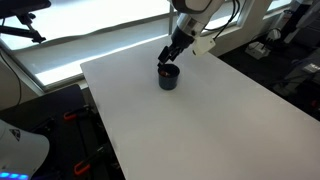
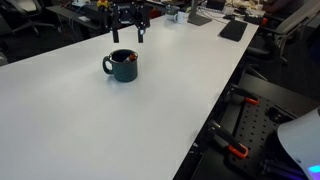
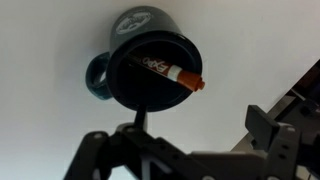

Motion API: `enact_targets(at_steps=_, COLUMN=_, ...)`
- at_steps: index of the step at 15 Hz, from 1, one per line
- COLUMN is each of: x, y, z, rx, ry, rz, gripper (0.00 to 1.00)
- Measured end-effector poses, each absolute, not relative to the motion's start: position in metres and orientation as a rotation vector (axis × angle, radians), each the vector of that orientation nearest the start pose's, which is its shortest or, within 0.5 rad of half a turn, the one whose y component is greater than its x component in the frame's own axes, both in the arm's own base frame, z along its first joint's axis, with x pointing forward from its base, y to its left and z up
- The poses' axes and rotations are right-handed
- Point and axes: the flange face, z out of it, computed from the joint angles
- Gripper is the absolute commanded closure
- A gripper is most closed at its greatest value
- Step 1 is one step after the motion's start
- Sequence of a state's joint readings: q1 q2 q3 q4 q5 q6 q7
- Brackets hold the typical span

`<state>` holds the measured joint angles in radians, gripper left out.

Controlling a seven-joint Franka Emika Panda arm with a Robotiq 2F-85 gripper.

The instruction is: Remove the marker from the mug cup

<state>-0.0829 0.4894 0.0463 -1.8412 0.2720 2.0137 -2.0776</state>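
The white table (image 2: 90, 130) is left bare all around the mug cup (image 2: 122, 66), so it can be reached from every side. Its handle (image 3: 97, 78) sticks out on one side. The open top is partly crossed by the marker (image 3: 170, 72). Other things (image 2: 232, 30) are seen far away at the table's end.

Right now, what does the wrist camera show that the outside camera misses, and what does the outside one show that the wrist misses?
Wrist view only: a clear look at the marker lying slanted inside the cup, its orange tip at the rim. Exterior view only: how far the white table stretches, with office clutter past its far edge. Both: the cup with its handle, and the open fingers hovering above it.
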Motion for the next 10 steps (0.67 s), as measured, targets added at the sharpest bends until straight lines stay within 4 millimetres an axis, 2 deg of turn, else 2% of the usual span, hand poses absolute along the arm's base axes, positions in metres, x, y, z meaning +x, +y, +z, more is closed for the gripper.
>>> enact_targets(at_steps=5, x=0.6065, y=-0.0065, z=0.2293, rx=2.081, ry=2.877, rz=0.077, gripper=0.0)
enact_targets(at_steps=10, x=0.6066, y=-0.0061, z=0.2288, rx=2.08, ry=2.878, rz=0.077, gripper=0.0)
